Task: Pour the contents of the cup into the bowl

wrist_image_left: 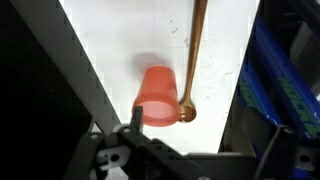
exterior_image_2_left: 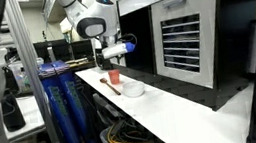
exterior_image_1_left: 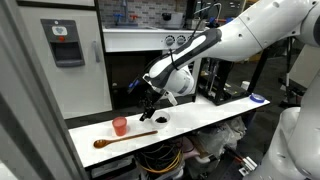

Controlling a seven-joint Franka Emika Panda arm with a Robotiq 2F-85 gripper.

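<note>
Hovered open-fingered and empty above the white worktop (exterior_image_1_left: 210,112): hand (exterior_image_1_left: 150,106). Stood upright below and just ahead of it: red cup (wrist_image_left: 157,95), wooden spoon (wrist_image_left: 192,60) just beside. Sat farther along, apart from the cup: white bowl (exterior_image_1_left: 162,121). Could not make out the cup's contents; hand cropped in the wrist view.
</note>
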